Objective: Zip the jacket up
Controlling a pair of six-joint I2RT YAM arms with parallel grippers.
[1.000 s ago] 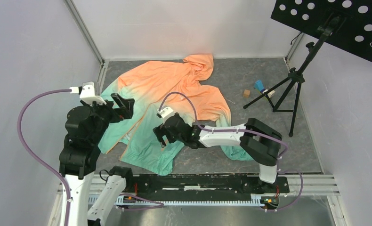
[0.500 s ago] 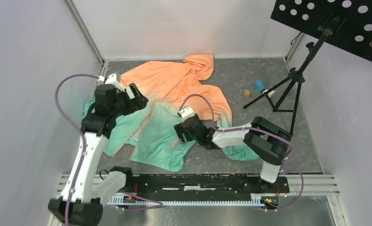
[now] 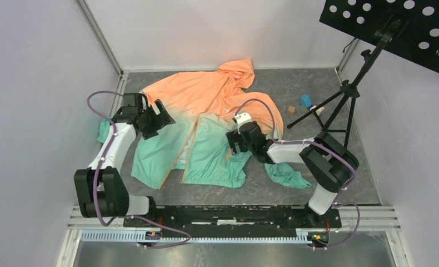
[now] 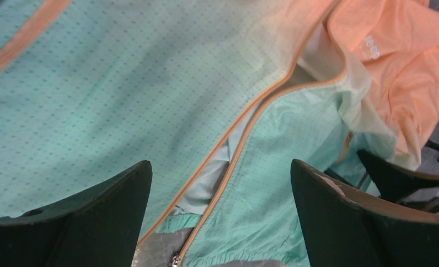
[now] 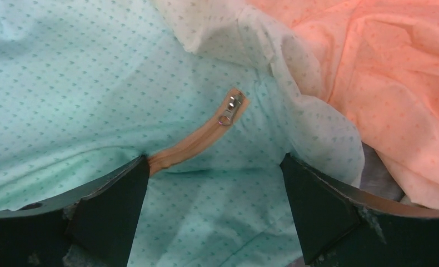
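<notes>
I'm hovering the left claw (image 4: pixel 220 167) over the unzipped jacket (image 3: pixel 206 97), with the right claw down on it, both released, likely aiming next for the front zipper (image 4: pixel 245 119) at its hem end.

The jacket (image 3: pixel 206 103) lies spread front-up, with its hood at the far end from both grippers. It is orange over the hood and shoulders and fades to mint green at the hem. The front is unzipped. Straight ahead of the left gripper (image 4: pixel 220 167), the two panels gape apart (pale lining shows in the gap). The orange front zipper (image 4: pixel 250 119) runs diagonally away between that gripper's spread fingers, with a small metal piece (image 4: pixel 176 259) at its near end. The orange pocket zipper (image 5: pixel 198 142) lies between the parted fingers of the right gripper (image 5: pixel 214 161), with its metal pull (image 5: pixel 230 107) at the far end.
</notes>
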